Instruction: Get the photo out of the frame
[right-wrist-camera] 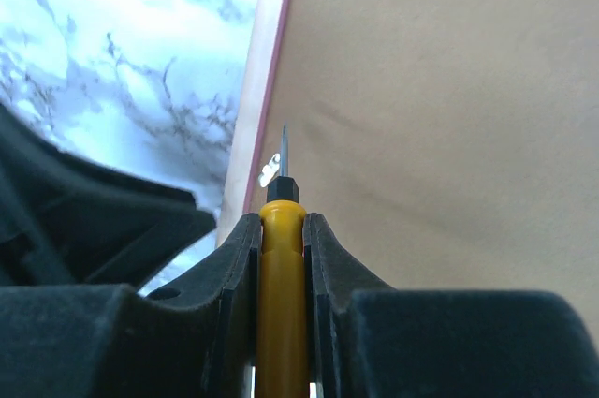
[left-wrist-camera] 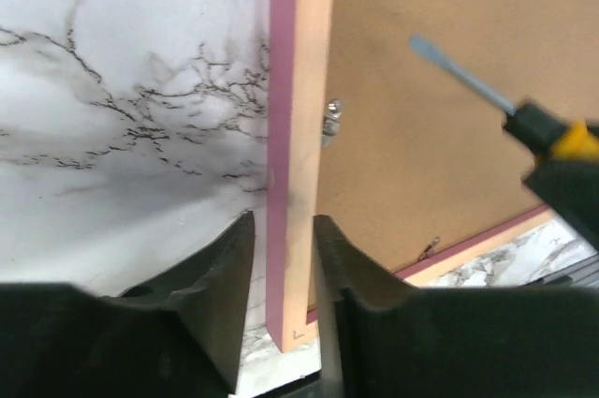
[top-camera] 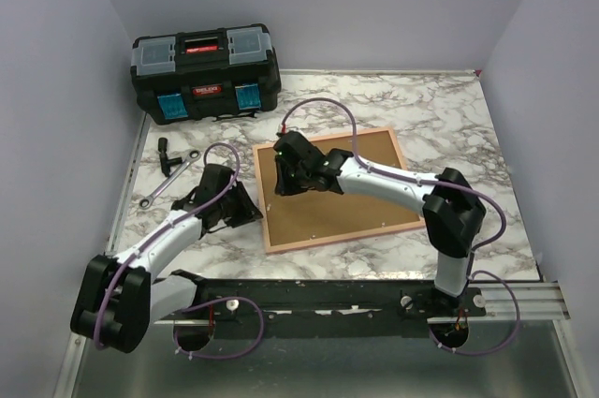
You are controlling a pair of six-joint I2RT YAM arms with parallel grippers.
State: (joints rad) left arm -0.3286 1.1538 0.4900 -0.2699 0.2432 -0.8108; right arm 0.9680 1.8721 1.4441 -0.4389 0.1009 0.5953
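On the marble counter [top-camera: 449, 117] the frame [top-camera: 329, 238] lies centred, brown backing board [top-camera: 356, 201] up. The left pincer [left-wrist-camera: 283, 220] sits narrow astride its left rail, grip unclear; the right pincer [right-wrist-camera: 281, 220] clamps a yellow screwdriver [right-wrist-camera: 281, 304] near a metal tab [right-wrist-camera: 270, 169].

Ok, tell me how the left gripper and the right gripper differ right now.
The right gripper is shut on a yellow-handled screwdriver; the left gripper carries no tool, straddling the rail of the pink frame near a corner. The right gripper is over the brown backing board, aimed at a metal clip; the left gripper is at the frame's outer edge beside the marble tabletop. Both are black and two-fingered.
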